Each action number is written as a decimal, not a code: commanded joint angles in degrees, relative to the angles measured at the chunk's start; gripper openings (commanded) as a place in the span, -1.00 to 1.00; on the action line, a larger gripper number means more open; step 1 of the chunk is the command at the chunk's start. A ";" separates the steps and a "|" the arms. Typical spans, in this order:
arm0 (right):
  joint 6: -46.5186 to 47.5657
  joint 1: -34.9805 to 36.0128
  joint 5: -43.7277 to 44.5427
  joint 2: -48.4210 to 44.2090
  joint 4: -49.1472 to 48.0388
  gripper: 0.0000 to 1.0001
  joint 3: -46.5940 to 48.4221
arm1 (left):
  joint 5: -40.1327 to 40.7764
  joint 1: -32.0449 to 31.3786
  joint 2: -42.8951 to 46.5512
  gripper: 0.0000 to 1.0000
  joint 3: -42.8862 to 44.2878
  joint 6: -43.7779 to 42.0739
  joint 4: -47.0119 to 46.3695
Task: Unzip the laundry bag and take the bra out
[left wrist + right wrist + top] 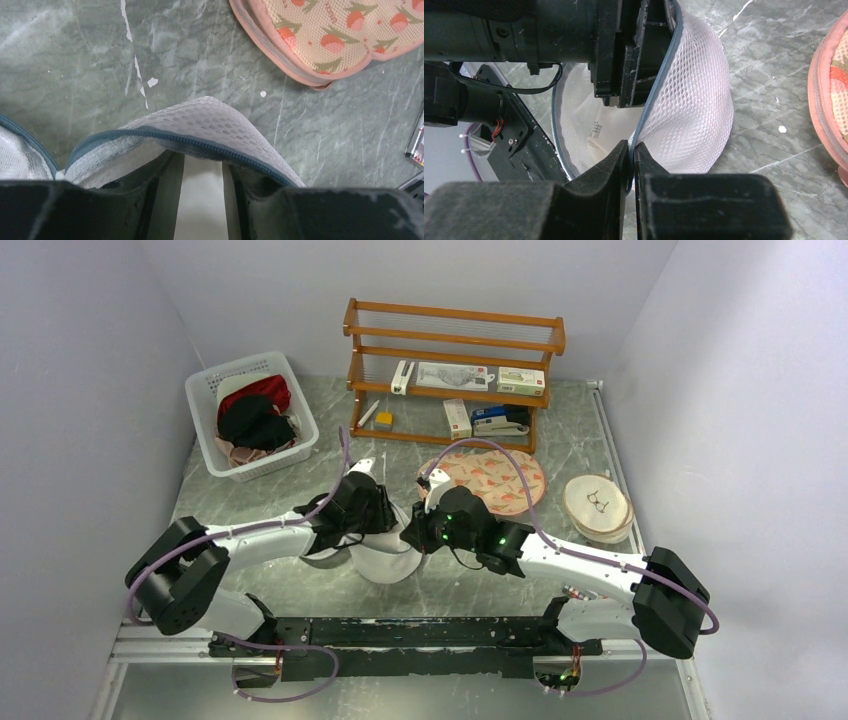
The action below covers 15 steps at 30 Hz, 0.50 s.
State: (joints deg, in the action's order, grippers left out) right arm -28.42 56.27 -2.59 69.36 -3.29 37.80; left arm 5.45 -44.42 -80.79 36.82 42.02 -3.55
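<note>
The white mesh laundry bag (385, 562) sits on the table between my two grippers, its dark zip rim gaping open. My left gripper (372, 512) reaches into the mouth. In the left wrist view the mesh rim (210, 120) drapes over its fingertips, the jaws stand a little apart, and pale smooth fabric (202, 200) fills the gap. My right gripper (631, 146) is shut on the bag's blue zip edge (659, 65). Pale fabric with a printed label (596, 131) lies inside the bag. I cannot tell whether it is the bra.
A white slatted basket (205, 415) of clothes stands at the back left. A wooden shelf (450, 315) with small boxes is at the back. A pink patterned mesh pouch (490, 480) lies just beyond the bag, and a round box (597, 505) is to the right.
</note>
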 commanded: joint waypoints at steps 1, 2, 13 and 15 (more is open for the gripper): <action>0.46 -0.02 -0.41 0.07 -0.93 -0.82 -0.20 | 2.09 -0.49 -1.21 -0.22 2.18 -0.75 -5.25; 0.47 -0.02 -0.28 0.15 -0.78 -0.82 -0.19 | 1.49 -0.49 -0.72 -0.33 2.08 -1.02 -5.78; 0.43 -0.05 3.53 1.08 0.51 -0.82 -0.31 | -6.91 -0.49 13.58 -0.86 -1.92 -3.39 0.16; 0.22 -0.08 4.81 0.97 0.61 -0.82 -0.28 | -10.26 -0.49 16.39 -0.86 -3.62 -2.83 1.66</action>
State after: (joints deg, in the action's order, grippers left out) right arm -28.40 56.27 -0.95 70.22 -2.76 37.80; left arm 2.66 -44.49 -68.95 36.07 39.83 -4.56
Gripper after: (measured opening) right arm 0.091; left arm 0.075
